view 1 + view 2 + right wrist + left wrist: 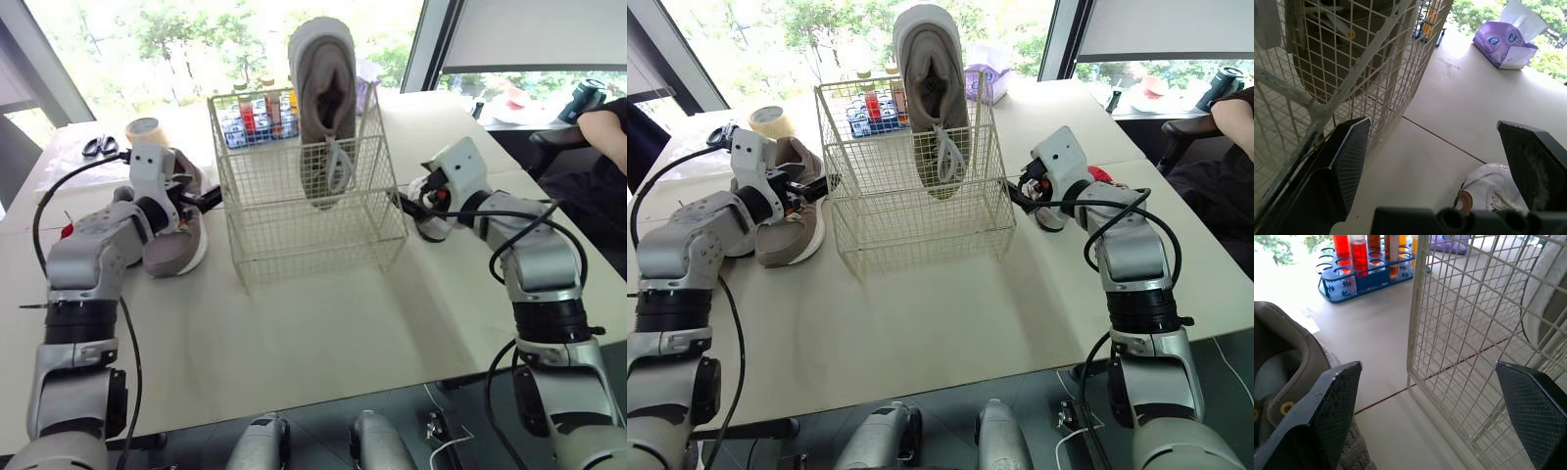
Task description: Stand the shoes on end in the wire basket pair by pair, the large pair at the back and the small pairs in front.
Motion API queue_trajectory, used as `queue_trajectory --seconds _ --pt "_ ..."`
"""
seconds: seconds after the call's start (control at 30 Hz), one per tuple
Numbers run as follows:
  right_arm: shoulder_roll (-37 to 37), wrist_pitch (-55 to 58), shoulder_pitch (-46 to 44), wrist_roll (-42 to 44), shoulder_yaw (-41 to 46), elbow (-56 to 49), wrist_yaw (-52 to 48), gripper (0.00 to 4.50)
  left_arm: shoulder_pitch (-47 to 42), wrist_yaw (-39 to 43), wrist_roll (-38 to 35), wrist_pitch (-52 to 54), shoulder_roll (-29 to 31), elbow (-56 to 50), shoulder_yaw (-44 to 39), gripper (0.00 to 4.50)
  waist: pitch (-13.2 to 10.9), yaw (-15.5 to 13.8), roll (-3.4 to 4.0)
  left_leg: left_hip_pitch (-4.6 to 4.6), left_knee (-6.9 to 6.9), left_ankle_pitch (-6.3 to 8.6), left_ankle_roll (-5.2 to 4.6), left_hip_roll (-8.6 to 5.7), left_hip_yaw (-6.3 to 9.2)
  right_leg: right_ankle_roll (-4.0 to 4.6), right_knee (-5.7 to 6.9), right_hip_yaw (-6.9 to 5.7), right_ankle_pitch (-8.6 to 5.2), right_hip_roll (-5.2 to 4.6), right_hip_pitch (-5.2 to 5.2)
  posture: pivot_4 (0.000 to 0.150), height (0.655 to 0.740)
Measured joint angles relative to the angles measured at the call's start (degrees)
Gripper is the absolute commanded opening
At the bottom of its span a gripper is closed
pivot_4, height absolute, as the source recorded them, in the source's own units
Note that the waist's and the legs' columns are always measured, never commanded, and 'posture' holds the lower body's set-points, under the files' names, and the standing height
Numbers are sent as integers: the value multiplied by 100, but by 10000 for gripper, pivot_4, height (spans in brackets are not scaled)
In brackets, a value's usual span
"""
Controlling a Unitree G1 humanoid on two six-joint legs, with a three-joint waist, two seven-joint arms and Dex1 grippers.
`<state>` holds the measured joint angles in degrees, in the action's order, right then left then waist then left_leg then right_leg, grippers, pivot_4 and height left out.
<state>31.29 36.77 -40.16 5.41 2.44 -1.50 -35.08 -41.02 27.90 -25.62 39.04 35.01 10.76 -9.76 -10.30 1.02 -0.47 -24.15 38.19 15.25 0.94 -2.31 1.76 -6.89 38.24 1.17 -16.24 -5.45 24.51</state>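
**Task items**
- Wire basket (274, 230): on the table (323, 333), between your two tools. One side wall is just ahead of each tool.
- Large shoe, first of pair (326, 108): stands on end inside the basket, toe down and laces facing you, on the side nearer the right tool.
- Large shoe, second of pair (789, 220): lies on the table outside the basket, close against one finger of the left tool.
- Small shoe (1488, 188): lies on the table just under the right tool. Its mate cannot be made out.

**Tools**
- Left tool (1427, 374): released, fingers spread wide, nothing between them. It points at the gap between the shoe and the basket wall.
- Right tool (1434, 125): released, fingers spread wide, nothing held.

**Other items**
- Test tube rack (1366, 279): beyond the left tool.
- Tissue box (1503, 41): beyond the right tool.

**Step in hand (judged)**
- The large pair is half placed.

**Next move (judged)**
- Turn the left tool onto the second large shoe and clench on its collar or heel.
- Lift it over the rim and stand it beside its mate.
- Watch that the laces do not snag on the wire.
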Motion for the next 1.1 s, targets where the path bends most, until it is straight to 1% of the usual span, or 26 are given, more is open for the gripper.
queue_trajectory --seconds 0.27,0.43,0.53,0.6,0.67,0.77,0.83,0.93,1.03,1.1 --pt "-83 445 182 -5 -101 -603 133 44576 -438 85 467 -460 -165 818 6 45000 0 -3 0 0 1 0 0 -1 0 0 3 -1 0 1 0 1500 7400" --pt "56 434 208 -83 -226 -713 170 44576 -433 174 580 -403 -171 791 -2 45000 0 0 0 0 1 0 0 -1 1 0 3 -1 0 1 0 1500 7400" --pt "273 332 210 -102 -275 -709 97 44576 -289 297 509 -91 -64 399 -21 45000 0 -15 0 -1 1 0 -1 -1 2 0 1 -1 0 0 0 1500 7400" --pt "552 218 211 -100 -268 -683 -1 44576 -114 463 341 203 142 48 -59 45000 0 -18 0 -3 1 0 -1 -2 2 0 -1 -1 0 -2 0 1500 7400" --pt "1038 50 225 -47 -137 -573 -256 44576 -3 611 135 578 481 -198 -202 45000 -1 -20 -1 -4 2 1 -2 -2 2 0 -2 -1 0 -1 0 1500 7400" --pt "1768 -106 229 325 444 -438 -890 44576 -107 613 -15 963 1060 -115 -733 45000 -1 -11 -1 0 0 16 -29 2 3 0 -3 -3 0 3 -2 1500 7400" --pt "1884 -27 24 809 784 -461 -1285 44576 -634 302 3 995 1098 381 -1013 45000 -1 -15 -2 9 3 17 -31 4 5 0 0 -7 0 5 -12 1500 7400" --pt "1870 230 -377 1490 862 -595 -1657 44576 -1278 -73 153 803 1086 1251 -1028 45000 -1 -14 -2 25 3 18 -32 4 4 -1 3 -8 0 5 -28 1500 7400" --pt "1811 483 -918 2021 899 -621 -1802 44576 -1927 -311 507 342 1086 2765 -923 45000 -1 -14 -2 21 1 18 -32 1 3 -1 -1 -9 0 5 -23 1500 7400" --pt "1688 637 -1222 2318 973 -657 -1784 44576 -2210 -324 764 35 1084 3560 -741 45000 -1 -11 -3 18 -1 15 -28 -2 1 -1 -3 -10 0 4 -20 1500 7400"
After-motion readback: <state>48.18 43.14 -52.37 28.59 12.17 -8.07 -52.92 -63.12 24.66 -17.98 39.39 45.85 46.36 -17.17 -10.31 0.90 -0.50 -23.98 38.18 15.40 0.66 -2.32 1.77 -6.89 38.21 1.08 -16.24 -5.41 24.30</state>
